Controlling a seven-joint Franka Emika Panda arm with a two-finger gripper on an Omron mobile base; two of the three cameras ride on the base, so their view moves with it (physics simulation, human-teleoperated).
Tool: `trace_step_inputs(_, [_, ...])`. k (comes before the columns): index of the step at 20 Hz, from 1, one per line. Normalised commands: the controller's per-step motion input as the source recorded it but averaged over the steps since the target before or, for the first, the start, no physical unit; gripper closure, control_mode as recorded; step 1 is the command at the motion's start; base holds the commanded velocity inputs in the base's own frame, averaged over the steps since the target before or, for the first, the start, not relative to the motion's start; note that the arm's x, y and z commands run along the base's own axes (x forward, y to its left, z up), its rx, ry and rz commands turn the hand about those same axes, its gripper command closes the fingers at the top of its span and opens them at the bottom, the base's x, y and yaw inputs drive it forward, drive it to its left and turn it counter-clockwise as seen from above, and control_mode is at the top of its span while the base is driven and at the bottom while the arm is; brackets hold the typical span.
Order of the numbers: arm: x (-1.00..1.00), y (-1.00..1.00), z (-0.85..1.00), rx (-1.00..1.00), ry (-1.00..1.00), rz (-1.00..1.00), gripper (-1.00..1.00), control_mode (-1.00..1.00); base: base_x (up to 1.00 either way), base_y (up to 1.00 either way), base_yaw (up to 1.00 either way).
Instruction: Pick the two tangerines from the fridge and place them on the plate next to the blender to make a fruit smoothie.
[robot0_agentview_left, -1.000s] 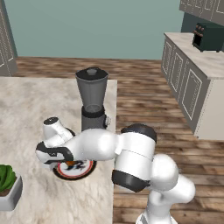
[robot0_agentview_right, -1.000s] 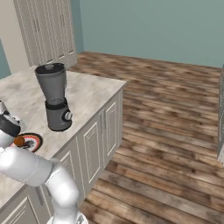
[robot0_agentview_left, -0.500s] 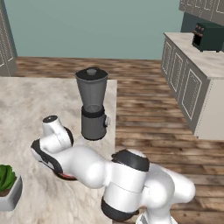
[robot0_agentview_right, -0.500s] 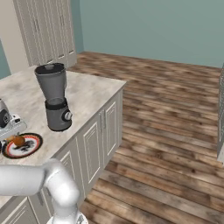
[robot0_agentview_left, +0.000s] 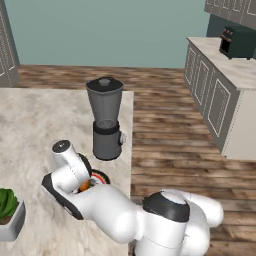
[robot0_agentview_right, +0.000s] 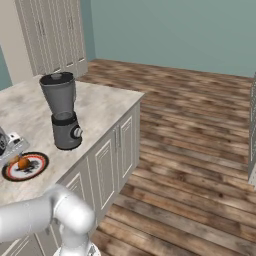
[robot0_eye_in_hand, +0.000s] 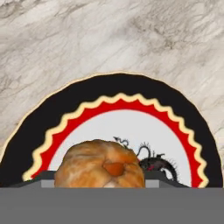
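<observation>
Tool (robot0_agentview_right: 19, 161) lower over the plate (robot0_eye_in_hand: 57, 113) than a second ago, closed around one tangerine (robot0_eye_in_hand: 99, 164).

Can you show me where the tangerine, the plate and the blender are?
tangerine (robot0_eye_in_hand: 101, 164), hand view, its orange skin.
plate (robot0_agentview_right: 38, 165), right base view, its dark rim.
blender (robot0_agentview_left: 104, 103), left base view, its jar.

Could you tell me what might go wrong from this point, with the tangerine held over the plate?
1. The gripper is shut on the tangerine over the plate; being round, it might roll off the flat plate once released.
2. The blender stands close beside the plate, so the arm could knock it while lifting away.
</observation>
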Motion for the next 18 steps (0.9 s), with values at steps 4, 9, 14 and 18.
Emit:
trace_step_inputs(4, [-0.05,-0.18,-0.03,0.00,-0.13,0.00,-1.00,-1.00,0.00,0.00,0.00])
trace_step_inputs(9, [0.00,-0.18,0.12,0.00,-0.06,0.00,-1.00,-1.00,0.00,0.00,0.00])
trace_step_inputs(14, [-0.09,-0.10,0.42,-0.01,0.00,0.00,-1.00,-1.00,0.00,0.00,0.00])
trace_step_inputs(18, [-0.31,-0.01,0.67,-0.02,-0.01,0.01,-1.00,-1.00,0.00,0.00,0.00])
